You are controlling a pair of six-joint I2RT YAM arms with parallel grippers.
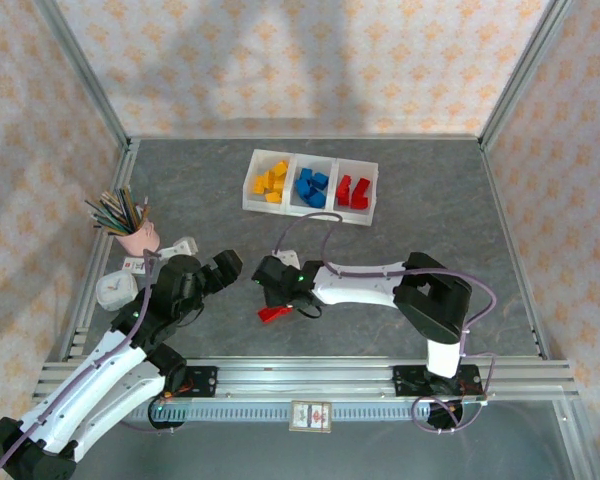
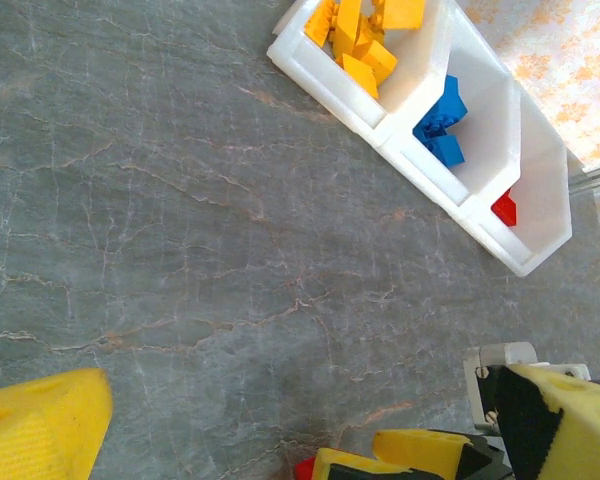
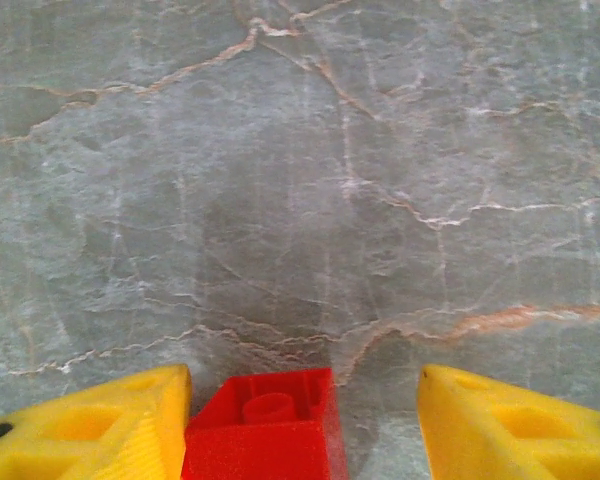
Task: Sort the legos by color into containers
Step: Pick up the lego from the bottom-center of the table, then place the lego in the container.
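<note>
Tabletop (image 1: 430, 220): grey, marbled surface. Low white translucent plastic tray (image 2: 325, 88) with three square compartments in a row sits at the far middle in the top view. Contents by compartment, left to right: small yellow-orange studded plastic bricks (image 1: 271, 180); blue studded plastic bricks (image 1: 312, 187); red studded plastic bricks (image 1: 353, 190). Each colour is alone in its compartment.

One loose red studded brick (image 3: 265, 425) lies on the tabletop near the arm bases, well apart from the tray. Studs up; one round stud shows in the right wrist view.

Right claw (image 3: 305, 395): lowered over the loose red studded brick, one yellow finger on either side. The brick touches the finger on the left of the wrist view. A strip of bare tabletop shows between the brick and the other finger. Jaws parted, not clamped on the brick.

Left claw (image 1: 228, 268): released, jaws spread wide, nothing between them. It hovers above bare tabletop just left of the right claw. The tray shows at the upper right of its wrist view.

Pink cup of coloured pencils (image 1: 138, 237) stands near the left edge of the tabletop, well apart from the tray. Small white objects (image 1: 180, 247) lie just beside it, too small to identify.
</note>
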